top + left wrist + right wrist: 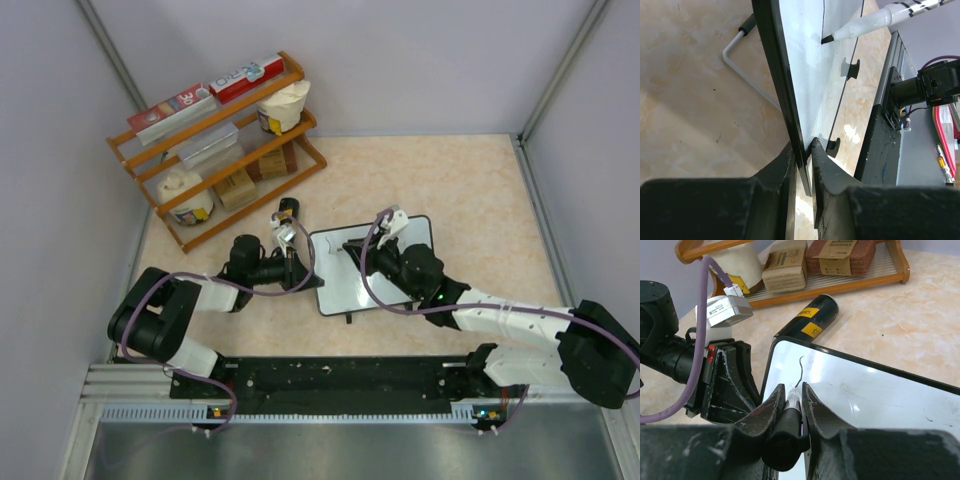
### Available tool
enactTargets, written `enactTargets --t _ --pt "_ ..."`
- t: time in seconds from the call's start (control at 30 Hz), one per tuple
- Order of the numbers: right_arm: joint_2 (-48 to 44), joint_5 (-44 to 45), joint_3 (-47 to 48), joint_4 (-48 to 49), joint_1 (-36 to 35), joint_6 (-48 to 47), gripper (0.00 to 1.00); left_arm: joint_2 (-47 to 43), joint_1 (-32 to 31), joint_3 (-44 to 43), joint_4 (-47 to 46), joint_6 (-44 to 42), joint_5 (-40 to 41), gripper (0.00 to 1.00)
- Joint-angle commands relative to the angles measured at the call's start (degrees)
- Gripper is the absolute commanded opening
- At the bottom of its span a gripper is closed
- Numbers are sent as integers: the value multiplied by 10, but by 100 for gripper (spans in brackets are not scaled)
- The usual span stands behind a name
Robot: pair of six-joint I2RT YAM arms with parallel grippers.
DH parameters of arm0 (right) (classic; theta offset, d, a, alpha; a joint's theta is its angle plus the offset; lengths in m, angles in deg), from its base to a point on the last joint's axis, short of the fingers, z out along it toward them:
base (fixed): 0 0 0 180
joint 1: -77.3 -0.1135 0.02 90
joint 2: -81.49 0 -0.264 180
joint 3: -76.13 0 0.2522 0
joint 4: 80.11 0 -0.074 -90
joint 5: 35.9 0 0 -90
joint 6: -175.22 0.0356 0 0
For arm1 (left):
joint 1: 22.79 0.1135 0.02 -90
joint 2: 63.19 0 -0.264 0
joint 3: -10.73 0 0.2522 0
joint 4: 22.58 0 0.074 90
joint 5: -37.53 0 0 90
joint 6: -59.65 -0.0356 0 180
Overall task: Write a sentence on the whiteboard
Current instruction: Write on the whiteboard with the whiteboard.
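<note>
The whiteboard (345,280) stands at a slant on the beige table, a white board in a thin black frame. My left gripper (303,265) is shut on its left edge, and in the left wrist view the frame sits pinched between the two fingers of my left gripper (802,150). My right gripper (791,389) is shut on a black-and-white marker (790,412), with the marker's tip (826,39) on the whiteboard (810,75). One thin curved black stroke (800,371) is all of the sentence that I see on the whiteboard (870,395).
A wooden rack (215,150) with boxes and cups stands at the back left. A black cylinder with yellow labels (807,320) lies by the board's far left corner. A bent white rod (742,62) sticks out behind the board. Grey walls enclose the table.
</note>
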Motion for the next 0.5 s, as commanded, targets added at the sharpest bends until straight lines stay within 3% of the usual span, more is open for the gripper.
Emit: enactTargets --t 0.0,0.47 --pt "-11 -3 -3 -12 -11 -2 0 14 -12 0 26 -37 10 0" --pt "-57 24 38 -12 -11 11 0 15 -13 -1 29 -38 14 0"
